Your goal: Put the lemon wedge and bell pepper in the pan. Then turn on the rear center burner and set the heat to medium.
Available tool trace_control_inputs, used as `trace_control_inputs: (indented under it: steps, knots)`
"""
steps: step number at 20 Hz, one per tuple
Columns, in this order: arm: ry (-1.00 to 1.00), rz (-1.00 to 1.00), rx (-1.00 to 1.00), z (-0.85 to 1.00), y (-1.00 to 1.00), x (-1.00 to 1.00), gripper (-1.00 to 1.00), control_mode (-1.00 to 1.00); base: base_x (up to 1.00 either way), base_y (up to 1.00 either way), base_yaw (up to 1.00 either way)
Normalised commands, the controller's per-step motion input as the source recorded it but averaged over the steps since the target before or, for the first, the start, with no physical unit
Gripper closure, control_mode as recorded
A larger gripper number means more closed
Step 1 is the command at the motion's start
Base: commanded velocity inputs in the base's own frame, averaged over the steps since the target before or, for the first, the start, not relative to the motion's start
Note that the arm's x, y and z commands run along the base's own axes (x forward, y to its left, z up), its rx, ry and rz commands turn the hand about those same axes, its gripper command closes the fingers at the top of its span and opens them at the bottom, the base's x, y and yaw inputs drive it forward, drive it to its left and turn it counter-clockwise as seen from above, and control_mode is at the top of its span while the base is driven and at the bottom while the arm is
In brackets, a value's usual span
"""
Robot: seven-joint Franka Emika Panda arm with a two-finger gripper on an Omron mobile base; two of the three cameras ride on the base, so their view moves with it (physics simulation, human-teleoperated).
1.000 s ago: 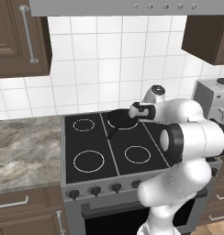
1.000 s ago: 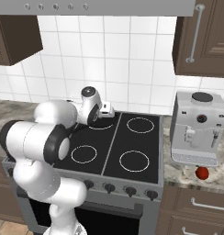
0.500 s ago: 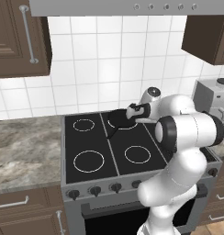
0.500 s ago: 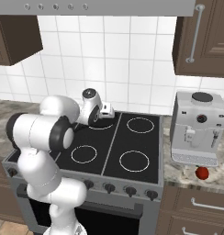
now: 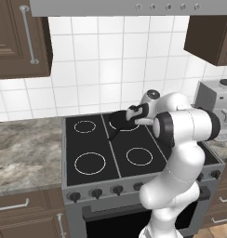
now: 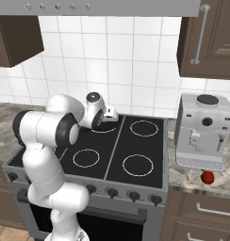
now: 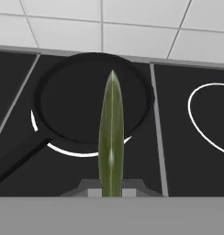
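1. Landmark: the pan [image 7: 93, 103], a small black frying pan on a white-ringed rear zone of the cooktop [image 5: 94, 148]; its short handle [image 7: 17, 160] runs toward the lower left of the hand view.
2. Gripper [image 5: 134, 113]: closed on the lemon wedge [image 7: 111, 137], a thin yellow-green sliver seen edge-on, its tip over the pan's interior. The wrist [image 6: 99, 113] hangs just above the pan's near rim.
3. Bell pepper [image 6: 208, 177]: small, red and glossy, on the counter well to the right of the pan, in front of the white coffee machine [image 6: 201, 129].
4. Handling, wedge (judged): very light, soft and probably slick; a narrow pinch across its flat faces suits it, and it should drop cleanly once released low over the pan.
5. Handling, pepper (judged): light, rounded, smooth-skinned and prone to roll; best taken across its widest part rather than by the stem.
6. Remaining (judged): release of the wedge, transfer of the pepper, then the burner knob [image 5: 117, 189].
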Motion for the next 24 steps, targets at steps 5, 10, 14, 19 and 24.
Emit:
trace_control_inputs:
  steps: [5, 10, 14, 19, 24]
  knots:
    - [0.00, 0.00, 0.00, -0.15, 0.00, 0.21, 1.00, -1.00, 0.00, 0.00, 0.00]
    - [0.00, 0.00, 0.00, -0.16, 0.00, 0.22, 1.00, -1.00, 0.00, 0.00, 0.00]
    - [0.00, 0.00, 0.00, -0.19, 0.00, 0.24, 1.00, -1.00, 0.00, 0.00, 0.00]
    - [0.00, 0.00, 0.00, -0.19, 0.00, 0.22, 1.00, -1.00, 0.00, 0.00, 0.00]
    - [0.00, 0.00, 0.00, -0.19, 0.00, 0.20, 1.00, -1.00, 0.00, 0.00, 0.00]
